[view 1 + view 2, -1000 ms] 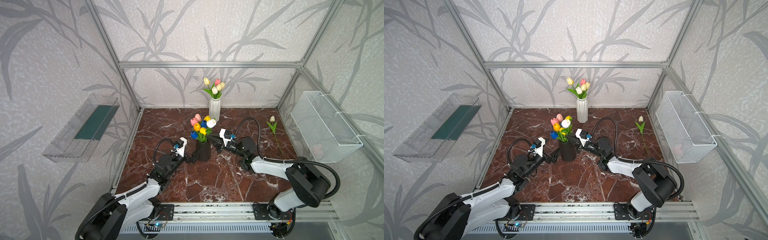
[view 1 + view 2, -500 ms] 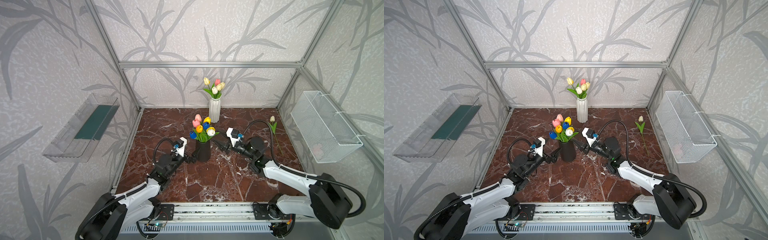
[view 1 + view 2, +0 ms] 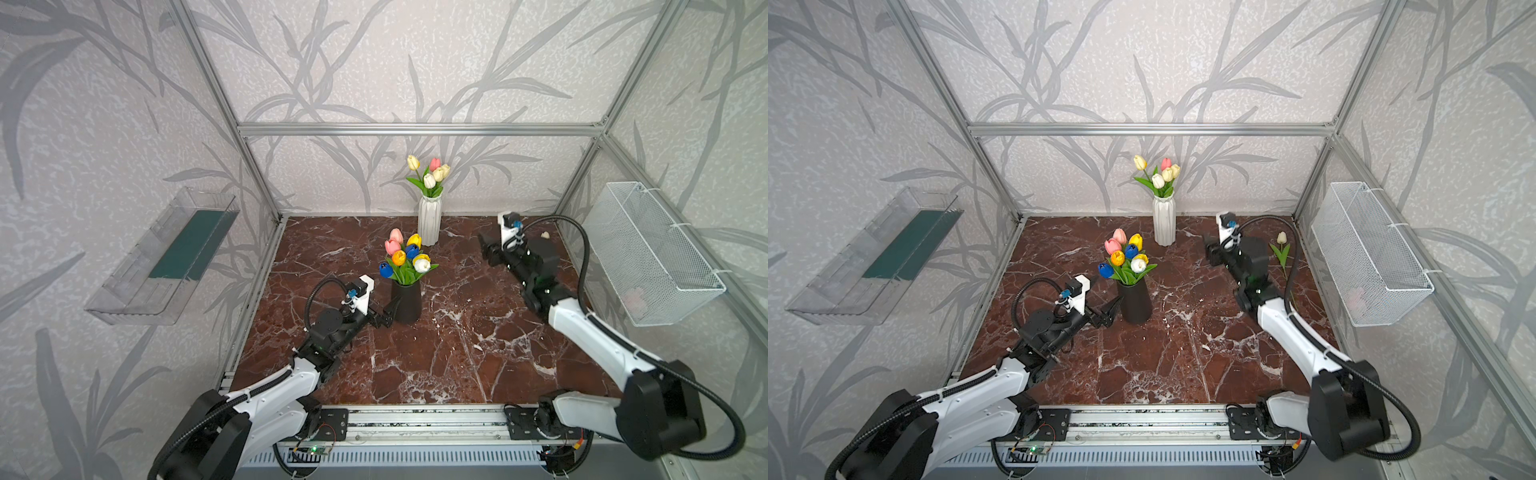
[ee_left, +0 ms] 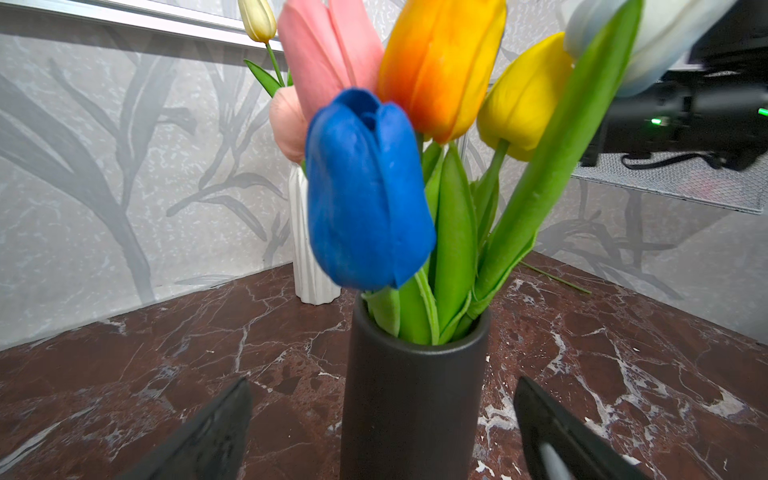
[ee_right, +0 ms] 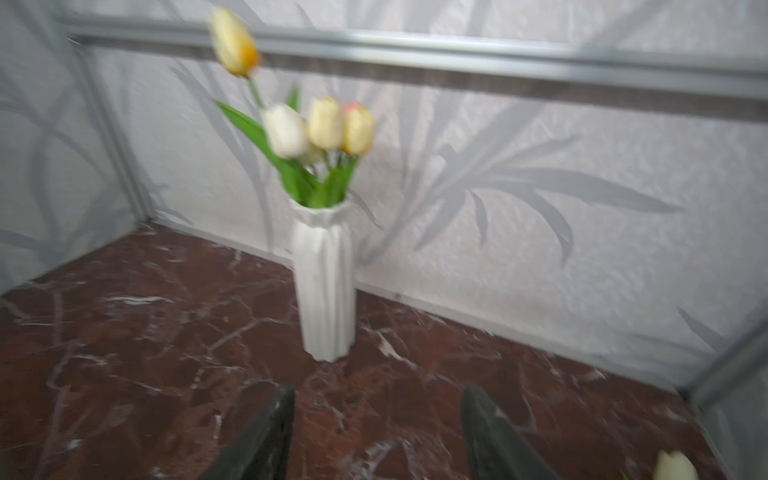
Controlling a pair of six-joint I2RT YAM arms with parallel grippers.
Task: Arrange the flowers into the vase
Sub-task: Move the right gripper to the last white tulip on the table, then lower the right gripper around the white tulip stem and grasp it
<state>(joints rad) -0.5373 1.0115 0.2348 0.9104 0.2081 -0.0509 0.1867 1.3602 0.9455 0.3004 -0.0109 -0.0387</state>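
Marble tabletop [image 3: 457, 353]: black vase [image 4: 415, 395] stands between spread left jaws.

Right gripper [image 5: 377, 390]: pulled away from the black vase [image 3: 406, 301] to the back right of the table [image 3: 457, 353], ending near the white vase [image 3: 429, 222] and the loose tulip [image 3: 1282, 237].
Its jaws: spread apart, with nothing between them.
White tulip [image 3: 422, 264]: left in the black vase, its head sunk lower.

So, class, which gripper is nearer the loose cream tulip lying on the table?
Right. The right gripper is beside the loose tulip; the left gripper flanks the black vase, farther off.
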